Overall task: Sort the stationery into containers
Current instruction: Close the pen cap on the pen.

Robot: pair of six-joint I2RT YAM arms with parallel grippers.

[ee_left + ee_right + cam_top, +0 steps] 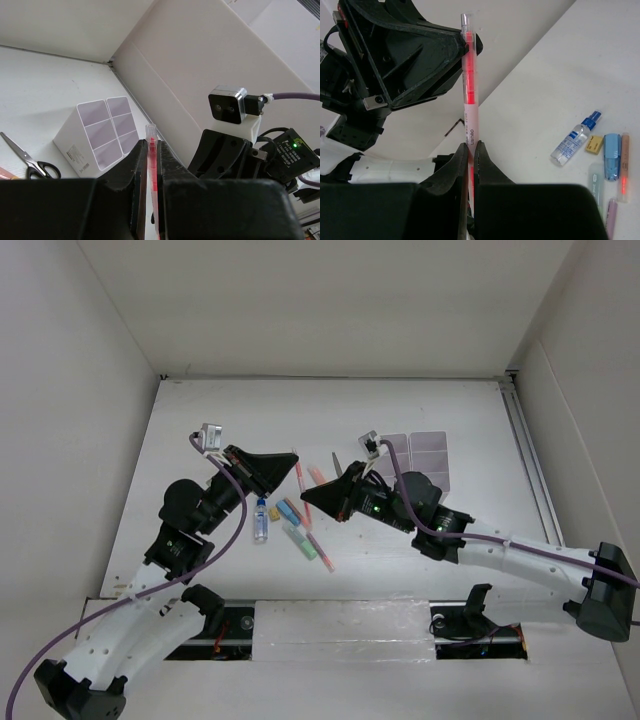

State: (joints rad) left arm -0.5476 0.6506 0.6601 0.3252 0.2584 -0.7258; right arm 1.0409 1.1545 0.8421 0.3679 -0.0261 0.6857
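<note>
Both grippers are shut on one thin pink pen (pixel 300 477), held above the table. My left gripper (pixel 294 457) clamps its far end (pixel 151 150). My right gripper (pixel 305 498) clamps its middle. The clear bottle with blue cap (pixel 261 520) lies left of the pen and also shows in the right wrist view (pixel 575 140). A blue marker (pixel 290 510), a green marker (pixel 300 538) and more pink pens (pixel 322 552) lie beside it. The black-handled scissors (pixel 30 162) lie near the white compartment boxes (pixel 425 455).
The white boxes (pixel 95 135) stand side by side at the back right, open tops up. White walls enclose the table on the left, back and right. A white panel with a black slot at each end runs along the near edge between the arm bases.
</note>
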